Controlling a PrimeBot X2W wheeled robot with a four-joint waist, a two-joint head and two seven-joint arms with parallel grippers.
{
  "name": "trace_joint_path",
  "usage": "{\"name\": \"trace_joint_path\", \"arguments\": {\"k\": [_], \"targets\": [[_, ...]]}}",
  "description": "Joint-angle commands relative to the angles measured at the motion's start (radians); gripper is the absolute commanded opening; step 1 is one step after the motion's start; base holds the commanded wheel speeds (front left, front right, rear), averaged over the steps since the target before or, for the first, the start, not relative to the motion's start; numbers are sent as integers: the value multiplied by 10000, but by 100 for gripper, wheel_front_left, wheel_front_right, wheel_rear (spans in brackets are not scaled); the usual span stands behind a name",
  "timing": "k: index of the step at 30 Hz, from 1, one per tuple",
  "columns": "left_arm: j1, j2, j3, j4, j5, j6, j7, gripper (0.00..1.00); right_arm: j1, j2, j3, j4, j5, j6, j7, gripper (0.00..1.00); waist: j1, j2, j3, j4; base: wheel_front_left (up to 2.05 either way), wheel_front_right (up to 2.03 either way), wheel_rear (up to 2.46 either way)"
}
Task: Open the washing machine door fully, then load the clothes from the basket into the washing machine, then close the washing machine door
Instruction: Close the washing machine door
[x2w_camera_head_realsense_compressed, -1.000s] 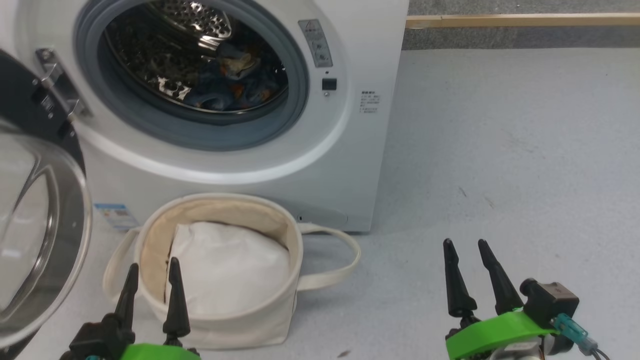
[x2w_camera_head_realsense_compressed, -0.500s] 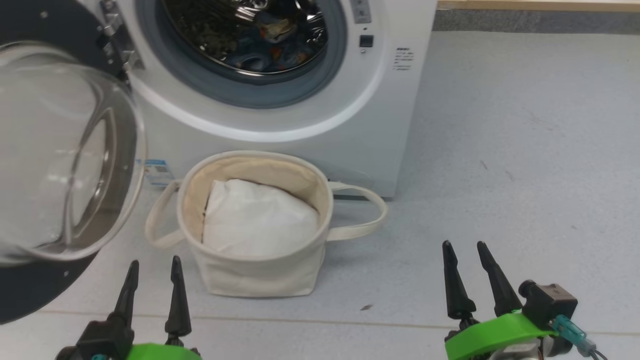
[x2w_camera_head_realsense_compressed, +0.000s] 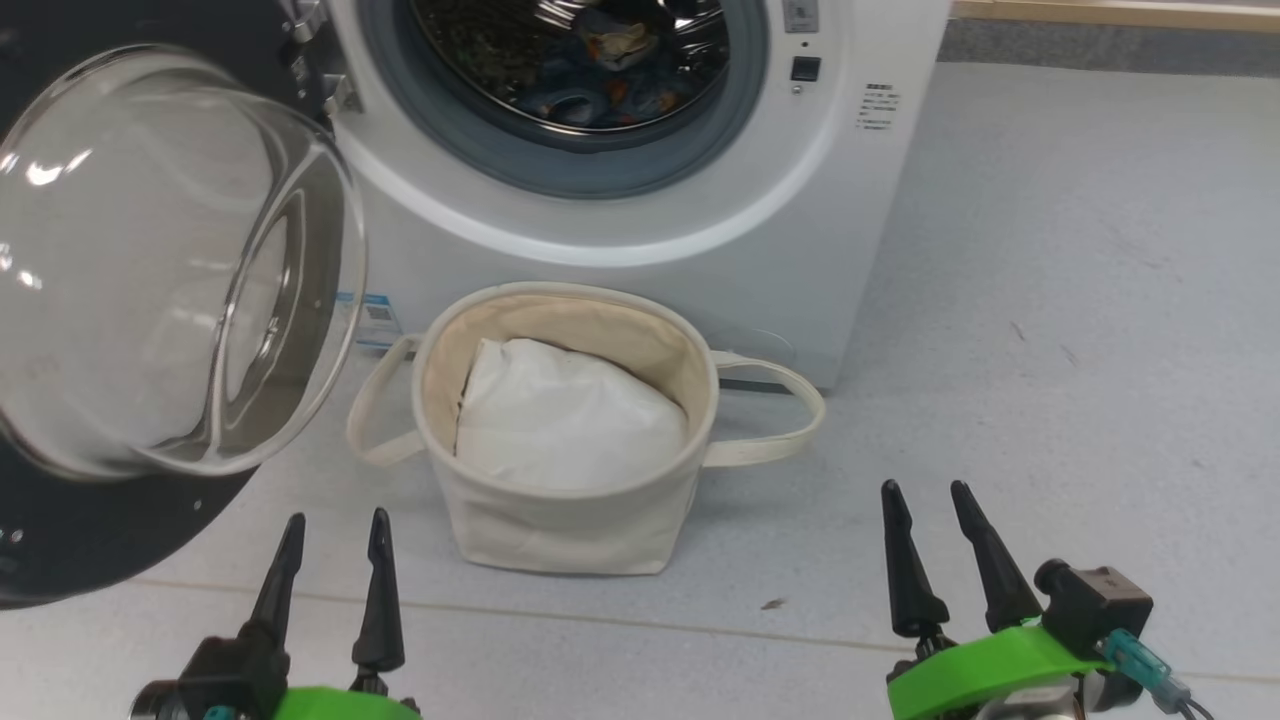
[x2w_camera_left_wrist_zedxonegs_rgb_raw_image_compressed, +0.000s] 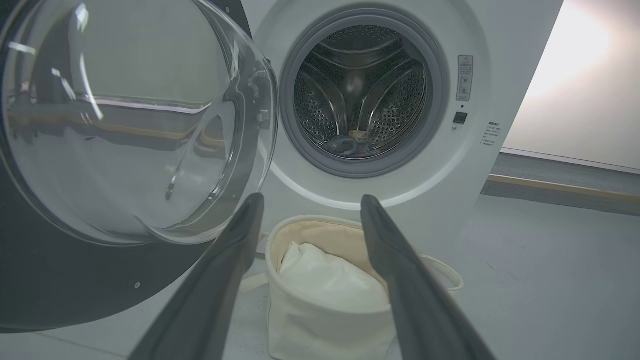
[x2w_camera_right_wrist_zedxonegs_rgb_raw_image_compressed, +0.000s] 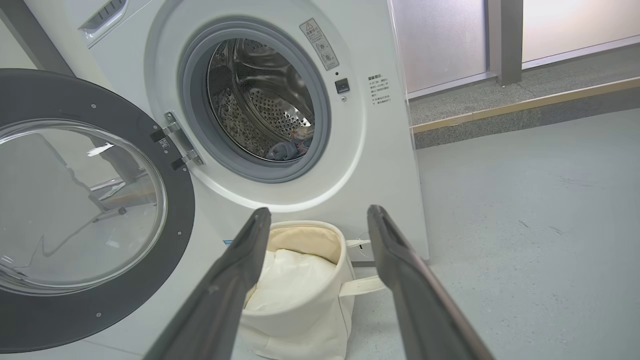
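**Three cameras, one machine front**

Your head camera looks steeply down from above onto the floor (x2w_camera_head_realsense_compressed: 1050, 300). It has the basket (x2w_camera_head_realsense_compressed: 560, 530) at centre, the lower front of the washing machine (x2w_camera_head_realsense_compressed: 640, 220) along the top, and the left claw (x2w_camera_head_realsense_compressed: 337, 517) and right claw (x2w_camera_head_realsense_compressed: 923, 487) at the bottom edge. Your left wrist camera sits low and faces the drum (x2w_camera_left_wrist_zedxonegs_rgb_raw_image_compressed: 395, 100) almost squarely, with the washing machine door (x2w_camera_left_wrist_zedxonegs_rgb_raw_image_compressed: 75, 290) close at its left. Your right wrist camera stands farther to the right and looks across the machine's front at a slant. All three views share the basket, the open door and the drum mouth.
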Motion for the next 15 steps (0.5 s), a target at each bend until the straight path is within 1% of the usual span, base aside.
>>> {"name": "trace_joint_path", "arguments": {"k": [1, 4, 7, 8, 15], "targets": [[-314, 70, 264, -404, -92, 94, -46, 100, -135, -29, 232, -387, 6, 0, -124, 100, 0, 1, -6, 188, 0, 0, 0], [-283, 70, 227, -397, -277, 147, -46, 100, -121, -29, 255, -456, 18, 0, -124, 100, 0, 1, -45, 551, 0, 0, 0], [-235, 70, 177, -442, -433, 202, -46, 100, -113, -29, 339, -521, -5, 0, -124, 100, 0, 1, -97, 1067, 0, 0, 0], [-235, 70, 177, -442, -433, 202, -46, 100, -113, -29, 339, -521, -5, 0, -124, 100, 0, 1, -97, 1067, 0, 0, 0], [-14, 70, 115, -557, -612, 244, -46, 100, -93, -29, 574, -606, -146, 0, -124, 100, 0, 1, -232, 2530, 0, 0, 0]]}}
